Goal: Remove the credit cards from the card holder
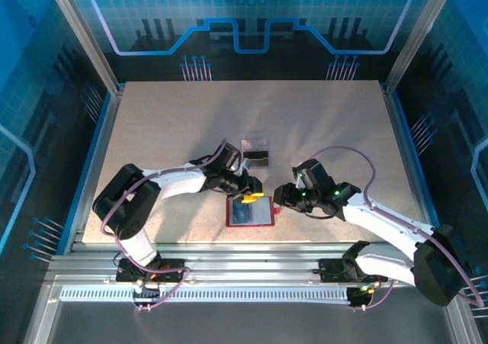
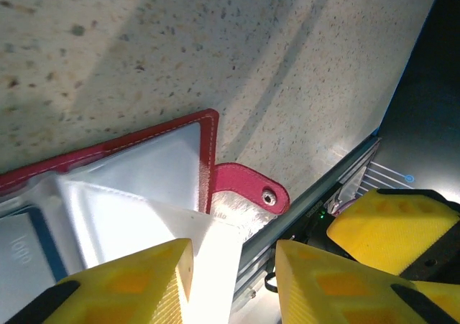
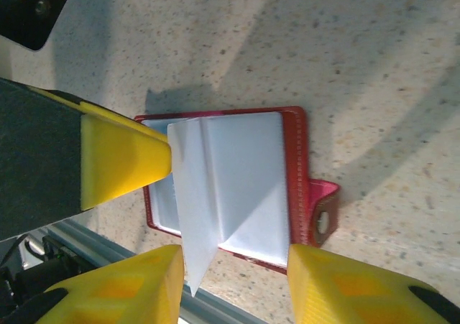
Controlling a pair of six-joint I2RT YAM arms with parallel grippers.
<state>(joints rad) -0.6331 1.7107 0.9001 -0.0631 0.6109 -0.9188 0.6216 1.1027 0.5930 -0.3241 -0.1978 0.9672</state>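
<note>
Two pincers at the open card holder, a clear plastic box on the counter.
The card holder [image 1: 250, 213] lies flat and open close to the near edge of the counter [image 1: 328, 130], red border around pale pockets, its tab [image 3: 323, 210] on the side toward the right arm. The left pincer [image 1: 250, 197] sits at the holder's far edge with its jaws apart; a raised pale pocket flap [image 3: 215, 187] leans against one yellow finger [image 3: 122, 159] (not clamped). The right pincer [image 1: 279, 199] is just beside the tab side, jaws likewise apart, the flap's pointed corner showing in the gap. A blue-edged card [image 2: 21, 241] sits in a pocket. Beyond the left pincer, a clear plastic box stands with something black in it.
</note>
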